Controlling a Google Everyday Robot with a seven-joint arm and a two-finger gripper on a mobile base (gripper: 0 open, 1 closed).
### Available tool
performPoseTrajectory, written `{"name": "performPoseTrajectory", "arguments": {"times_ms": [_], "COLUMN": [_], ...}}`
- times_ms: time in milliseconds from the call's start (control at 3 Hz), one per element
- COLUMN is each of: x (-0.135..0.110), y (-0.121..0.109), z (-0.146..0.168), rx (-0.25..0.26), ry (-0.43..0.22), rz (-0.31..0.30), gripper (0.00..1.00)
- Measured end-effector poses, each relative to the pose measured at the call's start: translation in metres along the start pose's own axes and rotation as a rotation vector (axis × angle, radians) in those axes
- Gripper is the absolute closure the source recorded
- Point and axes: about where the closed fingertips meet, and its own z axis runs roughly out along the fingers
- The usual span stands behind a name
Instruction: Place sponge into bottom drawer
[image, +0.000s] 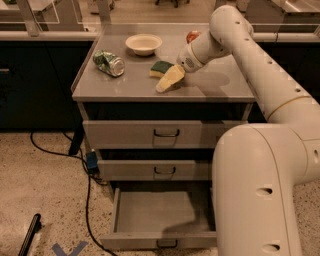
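Note:
The sponge (160, 68), dark green on top with a pale yellow edge, lies on the grey cabinet top (125, 87) near the centre. My gripper (169, 80) reaches down from the white arm at the right; its cream fingers sit just right of the sponge, touching or almost touching it. The bottom drawer (150, 215) is pulled out, and nothing shows inside it. Its dark pull handle (166, 244) shows at the front edge.
A crushed green can (109, 63) lies on the left of the cabinet top. A white bowl (143, 44) stands at the back, a red object (192, 36) behind the arm. The top drawer (165, 133) and middle drawer (160, 170) are shut. Cables trail on the floor at left.

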Motion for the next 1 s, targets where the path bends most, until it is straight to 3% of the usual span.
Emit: {"name": "performPoseTrajectory", "arguments": {"times_ms": [333,1000], "x": [0.0000,0.0000], "y": [0.0000,0.0000], "z": [0.0001,0.0001], "rx": [0.000,0.000], "ry": [0.000,0.000], "rz": [0.000,0.000], "gripper": [0.18,0.64]}}
